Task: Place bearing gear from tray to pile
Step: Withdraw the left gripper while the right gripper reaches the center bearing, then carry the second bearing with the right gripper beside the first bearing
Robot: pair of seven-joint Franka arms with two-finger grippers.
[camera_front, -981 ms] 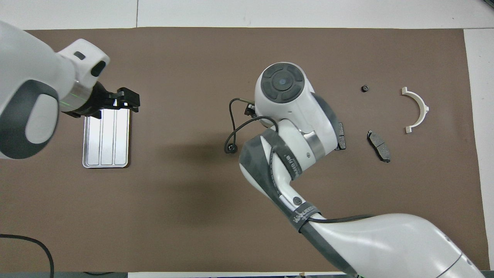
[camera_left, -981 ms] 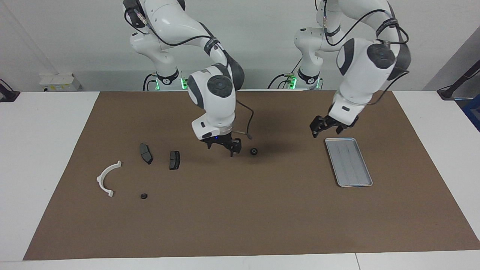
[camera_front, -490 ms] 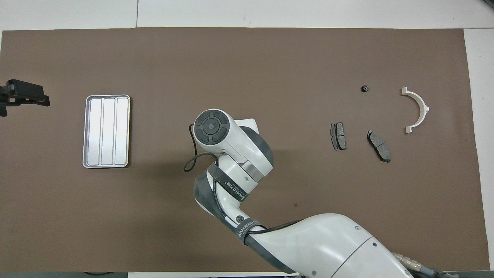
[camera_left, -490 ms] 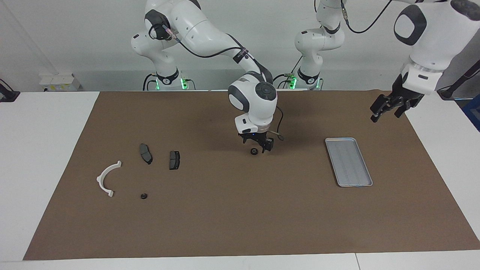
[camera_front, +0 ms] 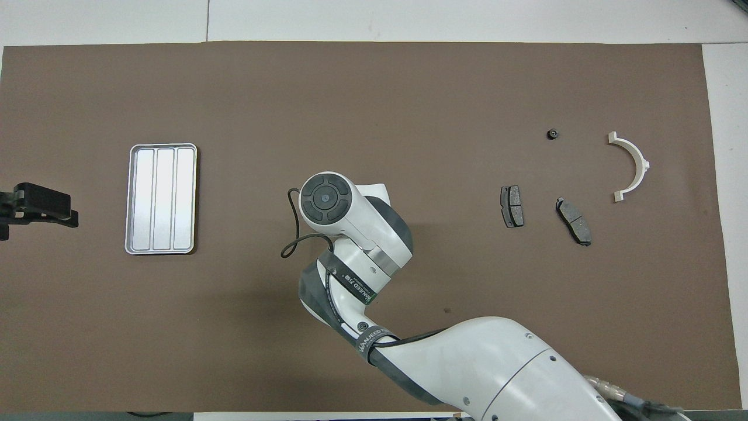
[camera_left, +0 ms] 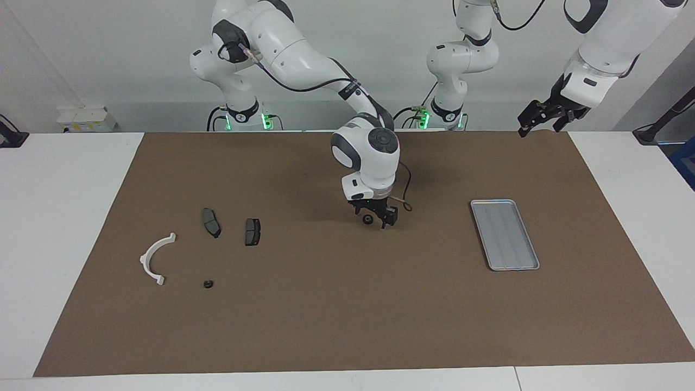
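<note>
A small black bearing gear (camera_left: pixel 368 219) lies on the brown mat mid-table, between the tray and the pile. My right gripper (camera_left: pixel 374 220) is low over it, open, with a finger on each side of it. In the overhead view the right wrist hides both. The silver tray (camera_left: pixel 504 233) (camera_front: pixel 162 199) is empty. The pile holds a white bracket (camera_left: pixel 156 258) (camera_front: pixel 631 166), two brake pads (camera_left: pixel 211 222) (camera_left: pixel 252 231) and a second small black gear (camera_left: pixel 207 283) (camera_front: pixel 551 134). My left gripper (camera_left: pixel 543 122) (camera_front: pixel 35 204) waits raised and open, off the tray.
The brown mat (camera_left: pixel 347 326) covers most of the white table. A thin black cable (camera_front: pixel 290 234) loops from the right wrist over the mat. A small white box (camera_left: pixel 87 118) stands at the table's edge nearest the robots, at the right arm's end.
My right gripper moved from beside the brake pads to the loose gear and lowered around it. My left arm rose from above the tray and pulled back toward its end of the table.
</note>
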